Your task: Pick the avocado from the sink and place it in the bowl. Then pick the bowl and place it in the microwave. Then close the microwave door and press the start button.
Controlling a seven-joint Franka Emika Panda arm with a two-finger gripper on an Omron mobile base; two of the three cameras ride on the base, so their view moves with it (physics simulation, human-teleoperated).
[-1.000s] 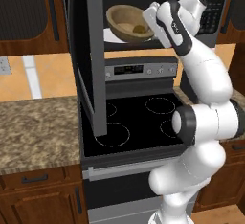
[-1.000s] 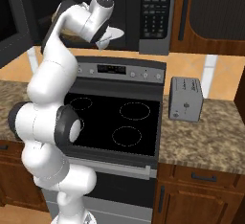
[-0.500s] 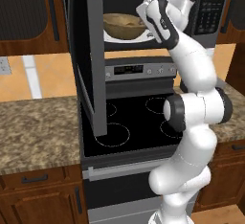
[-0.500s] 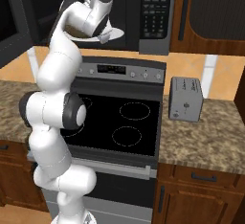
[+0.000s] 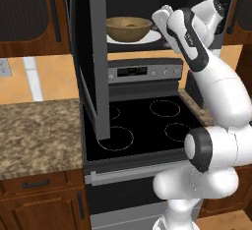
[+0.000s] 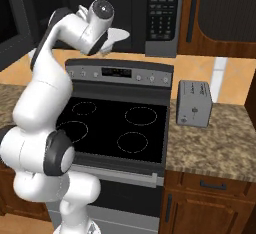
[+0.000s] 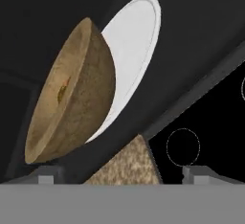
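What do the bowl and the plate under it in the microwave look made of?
The bowl looks like wood, matte tan-brown with a mottled, grainy surface and a thick rim. The turntable plate looks like glazed ceramic or white glass, smooth and uniformly white; the render leaves which open.

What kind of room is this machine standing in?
It looks like a home kitchen, though computer-rendered: a black glass-top stove with ring burners, an open black microwave above it holding a tan wooden bowl, and a grey toaster on a speckled stone counter.
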